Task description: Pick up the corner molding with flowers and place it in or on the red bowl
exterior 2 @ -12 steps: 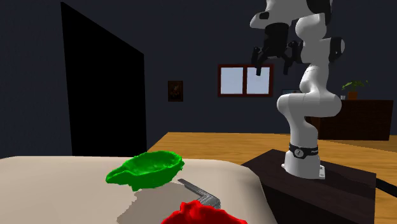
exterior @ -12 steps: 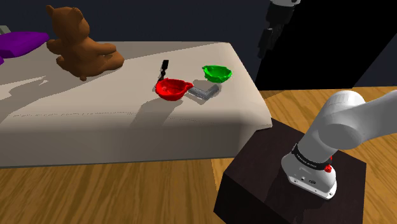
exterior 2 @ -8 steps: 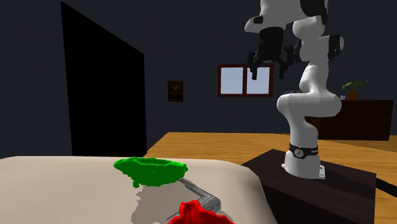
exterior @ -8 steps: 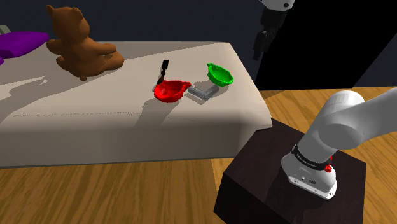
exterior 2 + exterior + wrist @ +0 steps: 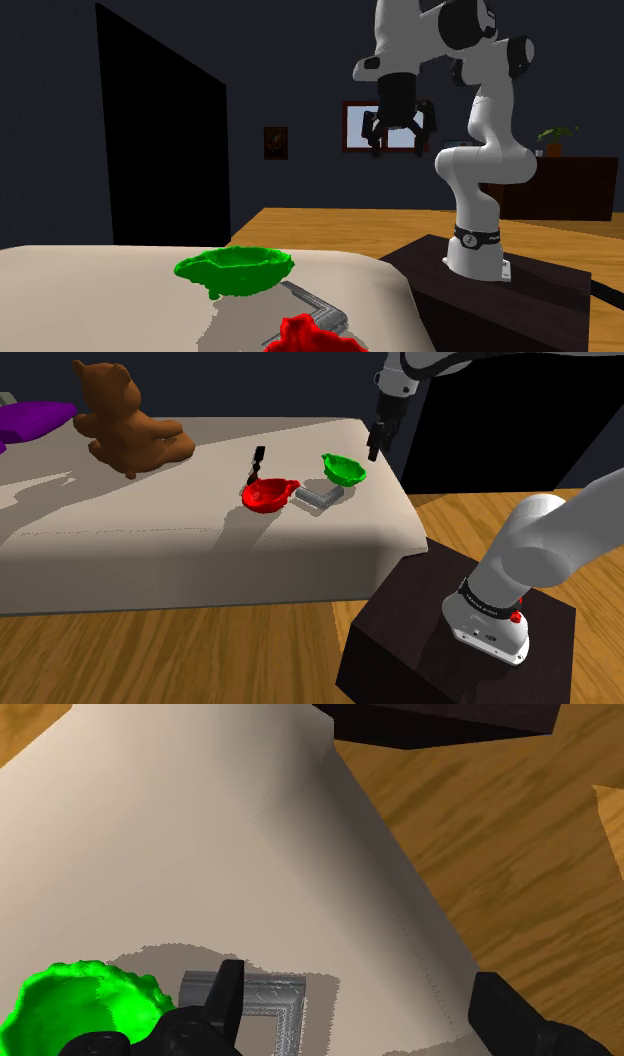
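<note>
1. At the shoulder view's far left a purple pillow [image 5: 30, 420] lies on the beige bed [image 5: 150, 527], and a brown teddy bear [image 5: 125, 420] sits just beside it.
2. Near the middle of the bed a small black object [image 5: 258, 459], too small to name, stands just behind the red bowl [image 5: 268, 494].
3. The grey corner molding [image 5: 320, 497], an L-shaped piece with a raised pattern, lies flat on the bed just to the right of the red bowl. It sits between that bowl and the green bowl [image 5: 343, 469], which is a little farther back.
4. Further right the black fingers [image 5: 374, 444] hang in the air over the bed's right edge, near the green bowl and apart from the molding. They are spread wide with nothing between them. In the wrist view one finger stands in front of the molding.
5. At the lower right the white arm [image 5: 540, 547] rises from its dark stand [image 5: 400, 642] on the wooden floor [image 5: 160, 652].
</note>
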Available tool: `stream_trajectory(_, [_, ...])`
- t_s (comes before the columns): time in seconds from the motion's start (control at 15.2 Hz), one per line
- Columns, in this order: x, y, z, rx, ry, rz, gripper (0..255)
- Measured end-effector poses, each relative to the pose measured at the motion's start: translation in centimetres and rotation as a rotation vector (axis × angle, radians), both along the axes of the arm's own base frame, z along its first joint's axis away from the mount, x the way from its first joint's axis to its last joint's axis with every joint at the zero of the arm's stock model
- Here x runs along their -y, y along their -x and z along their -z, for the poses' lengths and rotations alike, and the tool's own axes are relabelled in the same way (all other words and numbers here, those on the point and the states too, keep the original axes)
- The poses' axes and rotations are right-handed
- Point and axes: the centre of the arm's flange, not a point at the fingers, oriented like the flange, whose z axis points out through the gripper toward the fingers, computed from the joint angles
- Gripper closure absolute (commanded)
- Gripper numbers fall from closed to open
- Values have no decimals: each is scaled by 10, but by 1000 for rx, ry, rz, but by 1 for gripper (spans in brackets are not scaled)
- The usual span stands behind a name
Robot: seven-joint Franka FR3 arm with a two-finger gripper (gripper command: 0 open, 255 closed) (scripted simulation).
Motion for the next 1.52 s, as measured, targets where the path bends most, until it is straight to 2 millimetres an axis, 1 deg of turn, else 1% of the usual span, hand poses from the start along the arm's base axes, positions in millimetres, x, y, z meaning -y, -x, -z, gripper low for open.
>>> stream_trajectory(0.2, [9, -29, 27, -8, -29, -2, 0])
stream_trajectory(0.33, [16, -52, 44, -12, -48, -4, 0])
stream_trajectory(0.59, [25, -92, 83, -23, -87, -7, 0])
stream_trajectory(0.66, [30, -101, 89, -26, -97, -8, 0])
stream_trajectory(0.79, [31, -119, 111, -30, -116, -10, 0])
stream_trajectory(1.06, [38, -158, 145, -41, -155, -14, 0])
stream_trajectory(1.12, [39, -163, 159, -44, -164, -14, 0])
stream_trajectory(1.39, [44, -204, 200, -53, -203, -18, 0])
stream_trajectory(1.45, [43, -215, 211, -55, -212, -18, 0])
stream_trajectory(1.52, [44, -221, 218, -58, -221, -19, 0])
